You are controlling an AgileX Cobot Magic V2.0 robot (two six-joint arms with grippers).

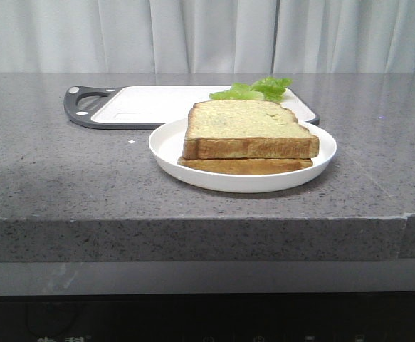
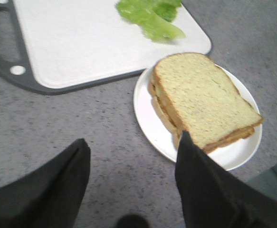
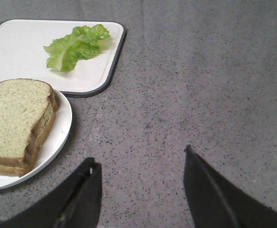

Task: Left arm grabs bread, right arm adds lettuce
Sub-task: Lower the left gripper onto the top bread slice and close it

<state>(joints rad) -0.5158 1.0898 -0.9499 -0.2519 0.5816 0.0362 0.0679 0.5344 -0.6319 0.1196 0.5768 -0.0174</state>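
The thick bread (image 1: pixel 250 128) lies on top of a thinner slice (image 1: pixel 246 166) on a white plate (image 1: pixel 170 146). It also shows in the left wrist view (image 2: pixel 202 97) and the right wrist view (image 3: pixel 15 118). The lettuce (image 1: pixel 253 90) lies on the white cutting board (image 1: pixel 150 103) behind the plate; it also shows in the left wrist view (image 2: pixel 152 16) and the right wrist view (image 3: pixel 76 45). My left gripper (image 2: pixel 133 142) is open and empty over the counter, one finger overlapping the plate's near edge. My right gripper (image 3: pixel 140 159) is open and empty over bare counter beside the plate. Only a sliver of my left arm shows in the front view, at the top left corner.
The cutting board has a dark grey rim and handle (image 1: pixel 82 107) at its left end. The grey speckled counter (image 1: pixel 65 178) runs to a front edge (image 1: pixel 193 221) close to the plate. White curtains hang behind.
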